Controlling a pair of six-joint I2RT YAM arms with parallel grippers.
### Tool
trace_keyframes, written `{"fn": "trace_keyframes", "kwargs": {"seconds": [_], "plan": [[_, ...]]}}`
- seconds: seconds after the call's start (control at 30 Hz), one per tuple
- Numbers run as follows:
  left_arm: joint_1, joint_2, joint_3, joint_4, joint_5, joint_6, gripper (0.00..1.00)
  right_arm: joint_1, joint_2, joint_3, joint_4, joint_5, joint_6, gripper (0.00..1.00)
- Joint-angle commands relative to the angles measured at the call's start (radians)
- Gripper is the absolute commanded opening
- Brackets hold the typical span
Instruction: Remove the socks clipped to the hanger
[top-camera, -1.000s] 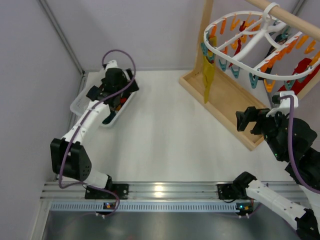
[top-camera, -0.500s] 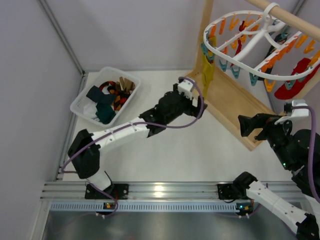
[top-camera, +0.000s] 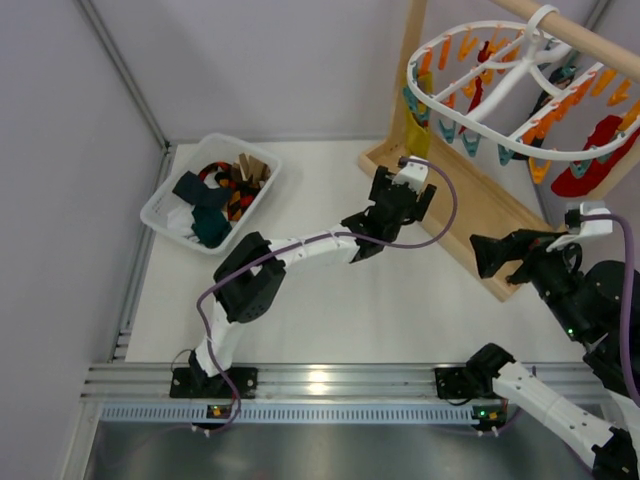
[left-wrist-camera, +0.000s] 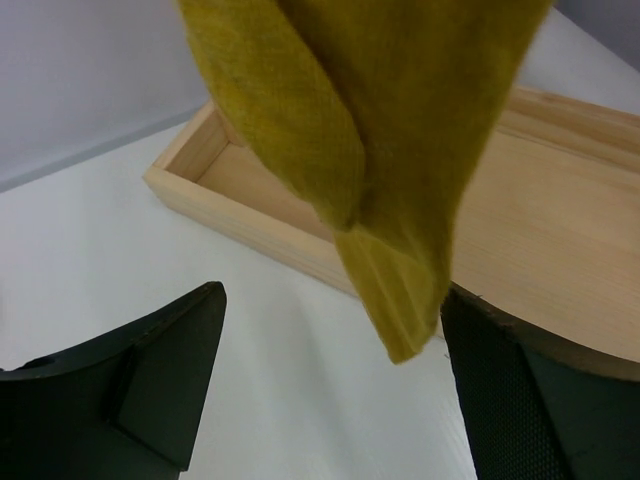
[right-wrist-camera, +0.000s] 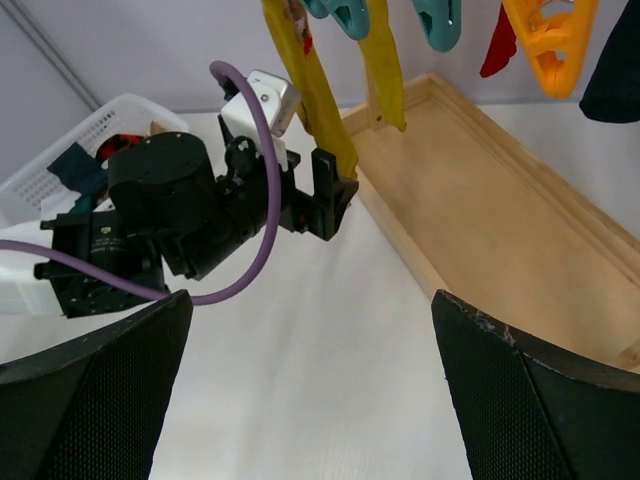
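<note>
A mustard yellow sock (left-wrist-camera: 370, 130) hangs from a clip on the white hanger (top-camera: 470, 118), above the end of the wooden tray. My left gripper (top-camera: 404, 188) is open right under it, and the sock's tip dangles between the fingers (left-wrist-camera: 150, 380), close to the right one, without being pinched. The right wrist view shows the same sock (right-wrist-camera: 320, 90) with the left gripper (right-wrist-camera: 322, 200) at its lower end. A red sock (top-camera: 590, 160) hangs at the hanger's far right, and a dark navy sock (right-wrist-camera: 615, 70) shows at that view's edge. My right gripper (top-camera: 497, 255) is open and empty, right of the tray.
The hanger hangs from a wooden stand whose tray base (top-camera: 470, 210) lies at the right. Orange clips (right-wrist-camera: 545, 40) and teal clips (right-wrist-camera: 440, 20) dangle from the hanger. A white basket (top-camera: 152, 212) with socks in it stands at the back left.
The left arm has swung from the basket across the table to the yellow sock. The right gripper has shifted slightly and stays open.
</note>
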Motion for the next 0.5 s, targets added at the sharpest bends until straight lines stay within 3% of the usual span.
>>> {"fn": "trace_keyframes", "kwargs": {"seconds": [0.0, 0.03, 0.23, 0.27, 0.33, 0.47], "plan": [[0.023, 0.031, 0.083, 0.093, -0.023, 0.036, 0.89, 0.003, -0.006, -0.029, 0.068, -0.035, 0.007, 0.99], [0.026, 0.042, 0.094, 0.097, -0.02, 0.039, 0.79, 0.003, -0.003, -0.037, 0.074, -0.037, 0.007, 1.0], [0.029, 0.067, 0.111, 0.139, 0.071, 0.049, 0.38, 0.003, 0.03, -0.042, 0.12, -0.06, -0.006, 0.99], [0.029, 0.067, 0.114, 0.139, 0.084, 0.049, 0.22, 0.003, 0.033, -0.039, 0.126, -0.061, -0.007, 0.99], [0.021, 0.067, 0.117, 0.139, 0.095, 0.079, 0.01, 0.003, 0.041, -0.033, 0.138, -0.071, -0.006, 0.99], [-0.021, 0.058, 0.105, 0.137, 0.007, 0.104, 0.0, 0.003, 0.069, 0.002, 0.161, -0.086, -0.009, 0.99]]}}
